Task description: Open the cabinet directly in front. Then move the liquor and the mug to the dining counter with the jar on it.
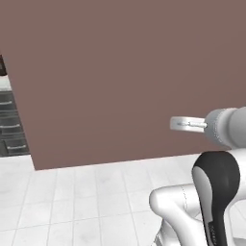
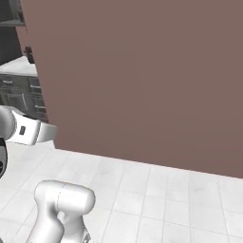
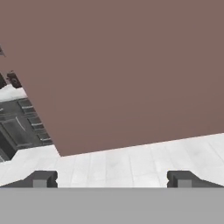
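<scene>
end effector (image 3: 112, 179): fingers apart, empty | ahead: brown wall (image 3: 131, 65) (blocks view) | left: grey drawers (image 3: 17, 127)

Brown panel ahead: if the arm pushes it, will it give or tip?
Likely neither: the brown panel meets the tiled floor and rises out of view, so it looks fixed and stiff. Its flat, featureless face would probably be slippery.

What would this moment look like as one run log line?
end effector: open, holding nothing | ahead: plain brown wall over white tiled floor | far left: grey drawers | task items: not located
</scene>
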